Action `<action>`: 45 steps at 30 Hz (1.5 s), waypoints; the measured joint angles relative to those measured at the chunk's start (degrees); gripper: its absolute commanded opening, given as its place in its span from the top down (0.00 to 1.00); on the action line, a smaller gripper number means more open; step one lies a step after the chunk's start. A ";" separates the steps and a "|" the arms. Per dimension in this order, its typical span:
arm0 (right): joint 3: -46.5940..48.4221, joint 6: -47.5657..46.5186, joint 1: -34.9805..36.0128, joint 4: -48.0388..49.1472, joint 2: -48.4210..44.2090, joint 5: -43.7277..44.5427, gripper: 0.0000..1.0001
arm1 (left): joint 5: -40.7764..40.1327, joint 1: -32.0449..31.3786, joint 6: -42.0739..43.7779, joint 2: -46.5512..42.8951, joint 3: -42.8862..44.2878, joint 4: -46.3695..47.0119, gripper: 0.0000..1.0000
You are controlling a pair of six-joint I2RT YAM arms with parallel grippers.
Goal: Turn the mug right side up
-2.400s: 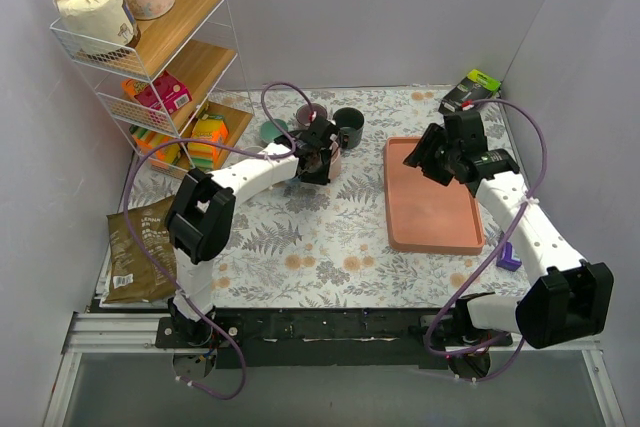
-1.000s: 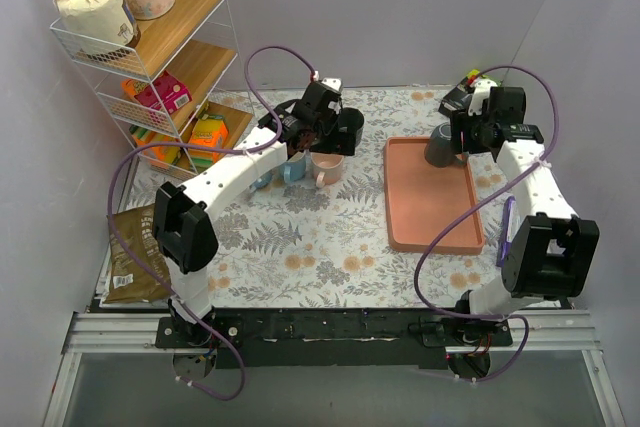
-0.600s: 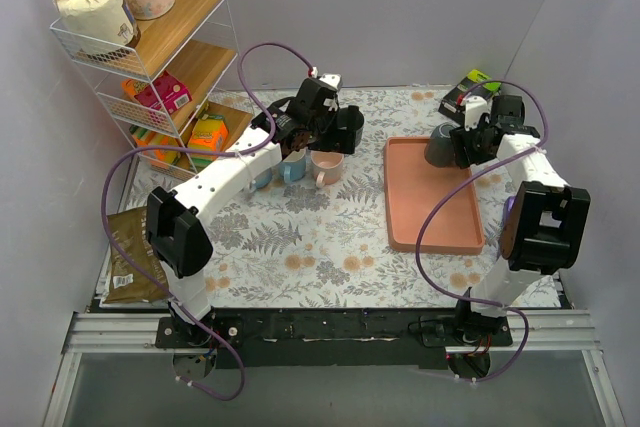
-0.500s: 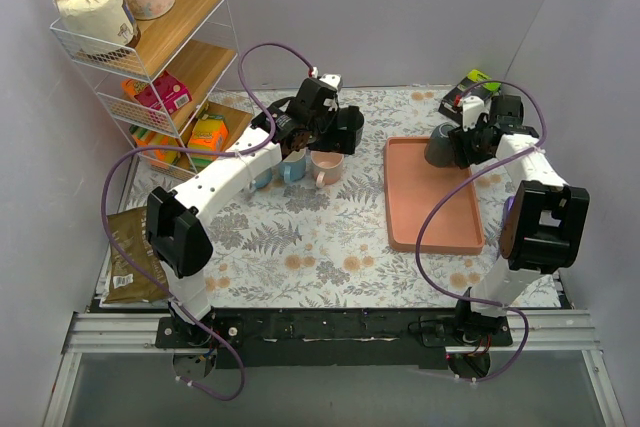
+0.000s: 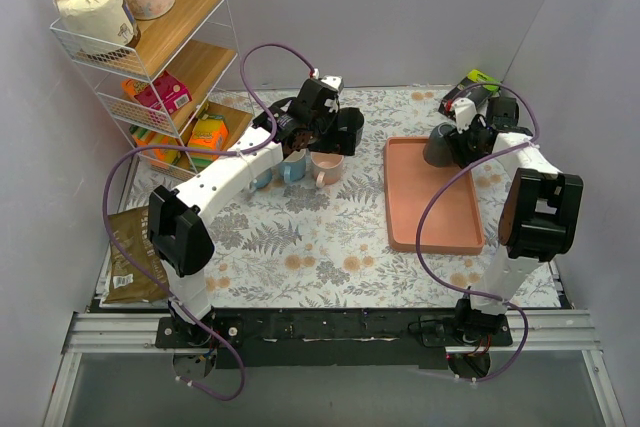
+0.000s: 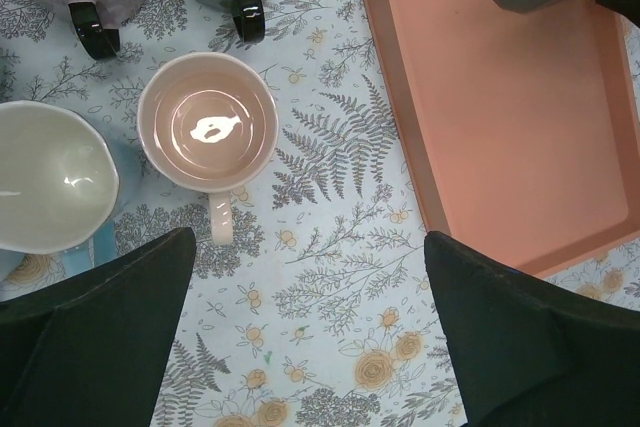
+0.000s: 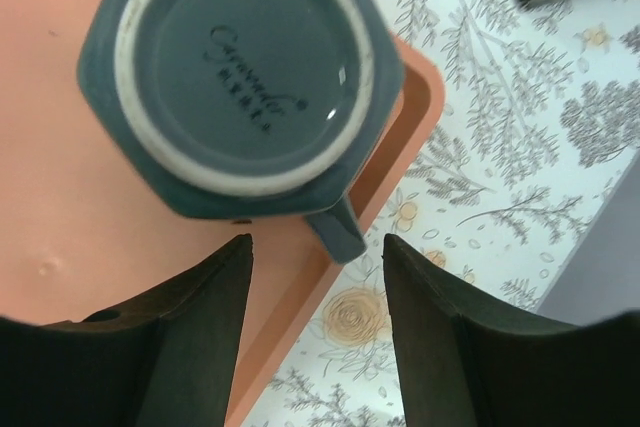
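The floral table (image 5: pixel 300 247) has a wire rack (image 5: pixel 150 67) at its far left and an orange tray (image 5: pixel 435 212) on the right. The mug (image 7: pixel 240 67) sits base up in the tray's far corner, its handle jutting over the rim. The right gripper (image 7: pixel 316 257) hovers above it, fingers spread and touching nothing. The left gripper (image 6: pixel 310 247) — also spread wide — hangs over an upright pink cup (image 6: pixel 207 122).

The mug (image 7: pixel 240 77) sits (base up) in the tray's (image 5: pixel 430 217) far right corner. Cups (image 6: pixel 207 120) cluster left of the tray, and a 3-shelf rack (image 5: pixel 160 47) stands far left.
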 measured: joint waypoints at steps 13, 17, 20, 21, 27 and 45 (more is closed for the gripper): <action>0.44 -3.80 -0.02 5.01 2.71 -3.37 0.48 | 0.00 0.24 0.00 0.00 -0.79 -0.13 0.02; 0.33 -4.61 -0.04 5.27 2.71 -5.11 0.54 | -0.02 0.31 0.02 0.00 -1.40 -0.24 0.02; -0.50 -4.94 0.00 5.92 2.43 -5.88 0.67 | -0.02 0.33 0.09 0.00 -1.42 -0.26 0.02; -0.98 -4.98 0.00 6.23 2.21 -6.08 0.73 | 0.00 0.33 0.15 0.00 -1.42 -0.24 0.02; -3.45 -5.66 0.00 7.85 0.79 -6.82 0.99 | 0.00 0.35 0.44 0.00 -1.42 -0.24 0.02; -3.85 6.10 -0.35 0.94 -4.83 -8.31 0.99 | 0.96 0.35 0.42 0.00 -1.46 -0.11 0.02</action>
